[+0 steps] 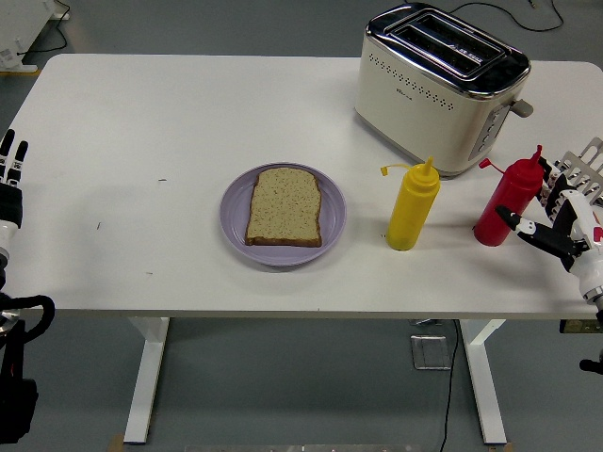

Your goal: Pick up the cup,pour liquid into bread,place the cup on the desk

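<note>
White table [188, 122] fills most of the head view, near edge along the bottom. Cream-and-chrome two-slot toaster [439, 87] sits near the far right corner, slots empty, lever side facing the right edge. Lavender plate [283, 215] sits a bit left of center, closer to the near edge, with one bread slice [285, 206] lying flat on it.

Yellow squeeze bottle [413, 205] stands upright just right of the plate, in front of the toaster, cap flipped off to the left on its tether. Red squeeze bottle [508, 199], the pouring container here since no cup shows, stands upright near the right edge, well apart from the bread, cap also hanging open.

Right hand [562, 212] reaches in from the right edge, fingers spread, thumb tip just beside the red bottle's lower body, other fingers behind its upper part; cannot tell if any touch. Nothing gripped.

Left hand [10, 179] rests at the left edge, fingers straight and close together, pointing to the far side, holding nothing.
</note>
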You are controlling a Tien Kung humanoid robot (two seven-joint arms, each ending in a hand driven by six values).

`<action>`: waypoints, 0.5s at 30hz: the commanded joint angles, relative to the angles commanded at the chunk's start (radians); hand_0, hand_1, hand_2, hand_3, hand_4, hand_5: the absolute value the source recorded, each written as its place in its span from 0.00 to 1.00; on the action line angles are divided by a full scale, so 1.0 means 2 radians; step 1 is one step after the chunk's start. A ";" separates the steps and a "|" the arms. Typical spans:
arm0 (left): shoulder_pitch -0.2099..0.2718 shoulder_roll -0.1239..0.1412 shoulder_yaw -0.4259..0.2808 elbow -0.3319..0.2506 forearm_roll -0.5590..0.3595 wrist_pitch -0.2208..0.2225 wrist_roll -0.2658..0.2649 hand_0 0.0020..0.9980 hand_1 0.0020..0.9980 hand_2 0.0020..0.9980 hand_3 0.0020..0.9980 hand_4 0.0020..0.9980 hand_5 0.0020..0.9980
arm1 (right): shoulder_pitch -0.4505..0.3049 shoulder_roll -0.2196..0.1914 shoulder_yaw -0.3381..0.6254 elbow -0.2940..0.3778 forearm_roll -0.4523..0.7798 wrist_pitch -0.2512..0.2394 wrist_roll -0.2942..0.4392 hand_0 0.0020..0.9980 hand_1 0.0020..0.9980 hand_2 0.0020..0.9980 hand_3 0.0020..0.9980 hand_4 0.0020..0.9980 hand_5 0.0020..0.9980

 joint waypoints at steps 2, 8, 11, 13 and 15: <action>0.000 0.000 -0.001 0.000 0.000 0.000 0.000 0.79 0.76 0.78 0.70 0.57 1.00 | 0.005 0.002 -0.005 -0.003 0.005 -0.004 0.000 0.98 0.93 0.99 1.00 0.91 0.24; 0.000 0.000 -0.003 0.000 0.001 0.000 0.000 0.79 0.76 0.78 0.70 0.57 1.00 | 0.023 0.010 -0.020 -0.019 0.018 -0.021 0.002 0.96 0.91 0.96 1.00 0.91 0.24; -0.001 0.000 -0.004 0.001 0.001 0.000 0.000 0.79 0.76 0.78 0.70 0.57 1.00 | 0.029 0.012 -0.028 -0.025 0.027 -0.033 0.003 0.96 0.91 0.96 1.00 0.91 0.24; -0.001 0.000 -0.005 0.001 0.001 0.000 0.000 0.79 0.76 0.78 0.70 0.57 1.00 | 0.033 0.013 -0.036 -0.029 0.038 -0.043 0.005 0.88 0.83 0.84 0.96 0.90 0.22; -0.001 0.000 -0.006 0.001 0.001 0.000 0.000 0.79 0.76 0.78 0.70 0.57 1.00 | 0.037 0.014 -0.042 -0.033 0.049 -0.052 0.006 0.88 0.83 0.84 0.96 0.90 0.22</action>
